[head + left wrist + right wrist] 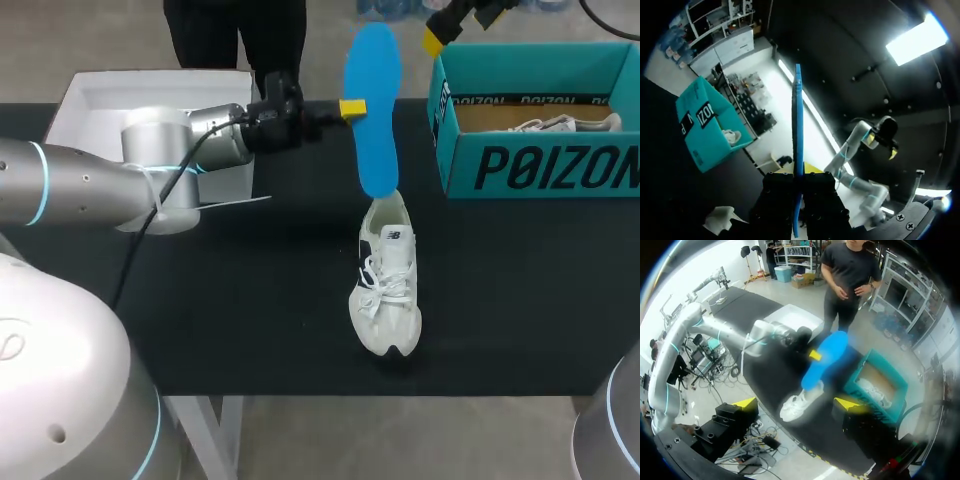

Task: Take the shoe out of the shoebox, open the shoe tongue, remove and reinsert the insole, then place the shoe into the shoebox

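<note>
The left fingers [352,107], black blocks with yellow tips, are clamped from both sides on the edge of a thin, smooth blue insole [372,110]. It stands nearly upright with rounded ends, and the left wrist view shows it edge-on as a narrow strip. Its lower end meets the heel opening of a white shoe [385,290], though I cannot tell whether it sits inside. The shoe is a laced sneaker with a dark side panel, standing on its sole on the matte black table [250,300] with its toe toward the near edge. The silver left arm stretches level across the table from the left, passing over an open white box [100,100]. The right fingers [746,402] are spread wide with nothing between them, held high and looking down on the scene. At the table's far right is the open teal cardboard shoebox [540,165], with a second shoe [545,125], also white, lying on its brown floor.
</note>
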Available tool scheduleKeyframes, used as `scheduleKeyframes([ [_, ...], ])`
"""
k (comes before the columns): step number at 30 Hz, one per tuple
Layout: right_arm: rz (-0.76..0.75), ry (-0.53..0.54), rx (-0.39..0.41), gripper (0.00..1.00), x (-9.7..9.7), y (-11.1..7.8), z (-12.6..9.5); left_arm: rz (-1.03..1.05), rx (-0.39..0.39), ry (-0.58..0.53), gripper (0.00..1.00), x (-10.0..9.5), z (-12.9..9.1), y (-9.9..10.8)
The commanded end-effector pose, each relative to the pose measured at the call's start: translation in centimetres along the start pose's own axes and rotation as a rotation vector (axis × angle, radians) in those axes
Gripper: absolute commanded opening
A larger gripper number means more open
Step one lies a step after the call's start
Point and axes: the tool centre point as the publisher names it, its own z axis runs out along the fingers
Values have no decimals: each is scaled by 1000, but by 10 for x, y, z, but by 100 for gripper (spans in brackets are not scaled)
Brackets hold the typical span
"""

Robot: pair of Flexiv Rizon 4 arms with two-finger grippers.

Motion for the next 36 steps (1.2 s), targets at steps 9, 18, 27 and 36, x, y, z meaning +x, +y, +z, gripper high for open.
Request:
scheduleKeyframes([
  [9,1,1,2,100,0,1,0,-59,2,-42,0,-10,-2,-19],
  [18,1,1,2,100,0,1,0,-60,18,-42,0,-8,-1,-19],
  [27,32,-48,17,100,8,8,-1,-60,18,-42,0,-8,-1,-19],
  [36,93,-108,-8,100,46,22,26,-60,18,-42,0,-8,-1,-19],
])
